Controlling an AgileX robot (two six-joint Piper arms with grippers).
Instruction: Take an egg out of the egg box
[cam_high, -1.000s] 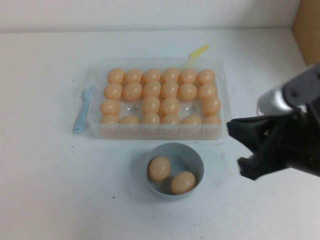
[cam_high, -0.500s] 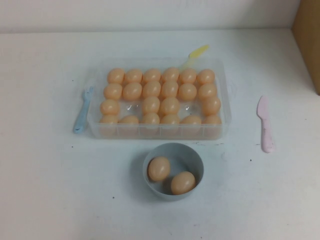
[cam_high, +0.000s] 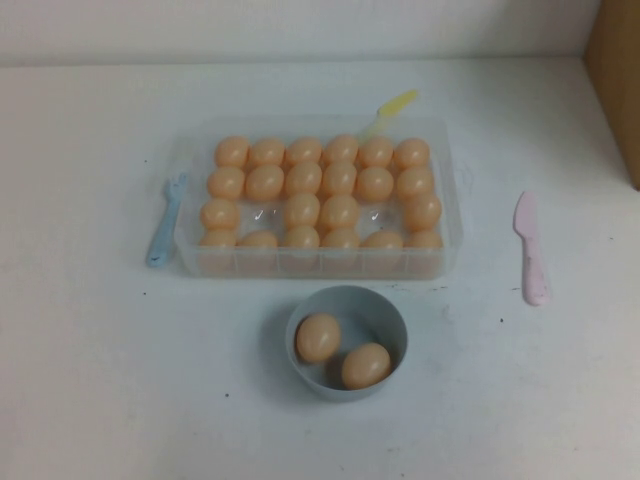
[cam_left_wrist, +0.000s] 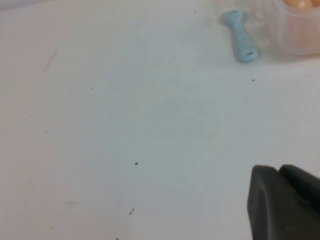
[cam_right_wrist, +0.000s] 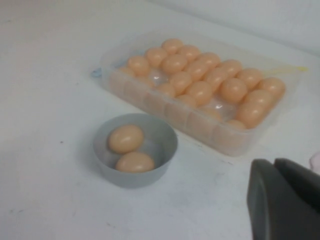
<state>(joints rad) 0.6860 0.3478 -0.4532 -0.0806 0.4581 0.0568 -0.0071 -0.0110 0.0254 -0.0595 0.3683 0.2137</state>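
The clear egg box (cam_high: 318, 262) stands at the table's middle, filled with peach-orange eggs (cam_high: 339, 178) except two bare cells in its third row. It also shows in the right wrist view (cam_right_wrist: 165, 107). Two more eggs (cam_high: 318, 337) lie in the blue-grey bowl (cam_high: 385, 310) just in front of the box. Neither arm shows in the high view. My left gripper (cam_left_wrist: 280, 172) is shut and empty over bare table, well away from the box's corner (cam_left_wrist: 295, 30). My right gripper (cam_right_wrist: 275, 167) is shut and empty, set back from the bowl (cam_right_wrist: 167, 145) and the box.
A blue plastic fork (cam_high: 165, 222) lies along the box's left side. A yellow utensil (cam_high: 392, 106) lies at its far right corner. A pink plastic knife (cam_high: 530, 250) lies right of the box. A brown box (cam_high: 620, 80) stands at the far right edge.
My right arm has drawn back out of the high view from the right side, which uncovered the pink knife. The eggs, box and bowl have not moved.
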